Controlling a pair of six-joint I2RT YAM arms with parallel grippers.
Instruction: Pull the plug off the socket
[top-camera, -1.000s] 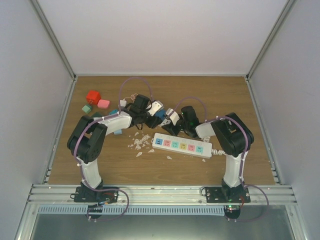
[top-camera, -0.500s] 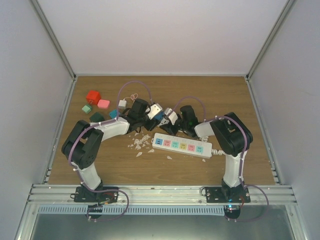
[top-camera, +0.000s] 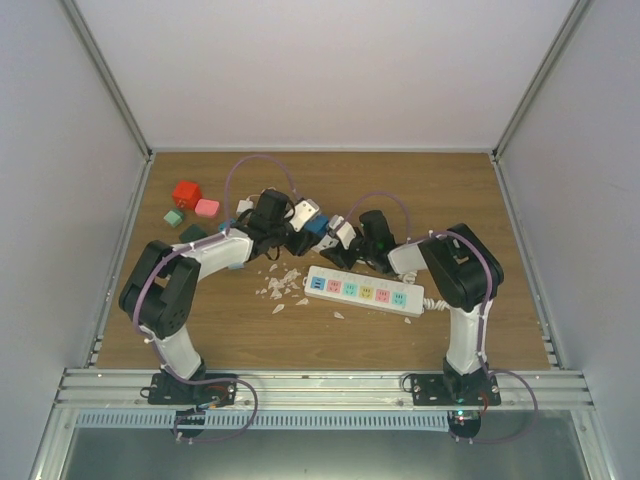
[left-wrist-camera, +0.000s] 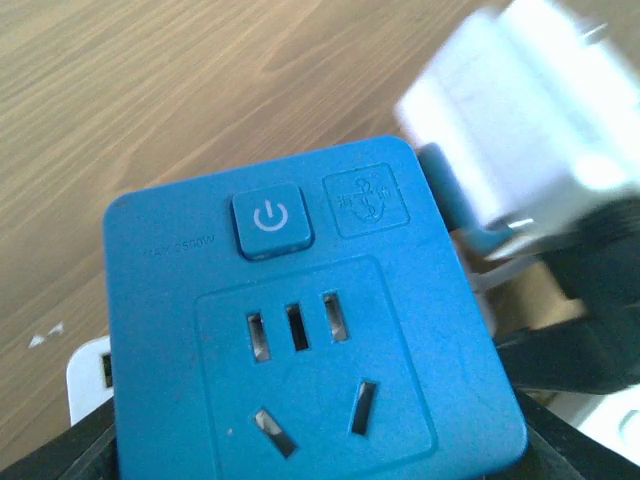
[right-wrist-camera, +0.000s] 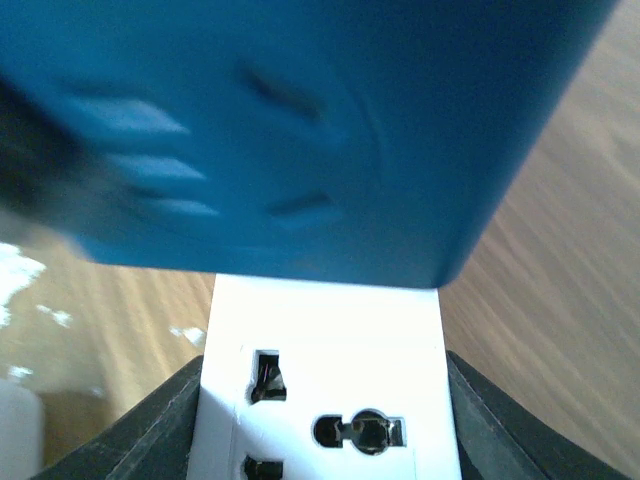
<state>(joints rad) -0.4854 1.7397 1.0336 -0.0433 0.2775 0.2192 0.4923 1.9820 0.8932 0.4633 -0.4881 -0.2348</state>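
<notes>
My left gripper (top-camera: 303, 228) (left-wrist-camera: 310, 450) is shut on a blue socket cube (left-wrist-camera: 300, 330) (top-camera: 320, 226) with a power button and empty slots on its top face. My right gripper (top-camera: 347, 238) (right-wrist-camera: 325, 435) is shut on a white plug adapter (right-wrist-camera: 325, 380) (top-camera: 346, 231). In the right wrist view the blue cube (right-wrist-camera: 300, 130) sits blurred against the adapter's far end; I cannot tell whether they are still joined. In the left wrist view the right gripper's blurred white housing shows past the cube's far right corner.
A white power strip (top-camera: 365, 290) with coloured sockets lies in front of the grippers, and white scraps (top-camera: 280, 285) lie left of it. Red (top-camera: 186, 192), pink (top-camera: 207, 208) and green (top-camera: 173, 217) blocks sit at the back left. Purple cables loop over both arms.
The left arm's elbow has swung left and its wrist has risen slightly with the blue cube. The right arm has barely moved.
</notes>
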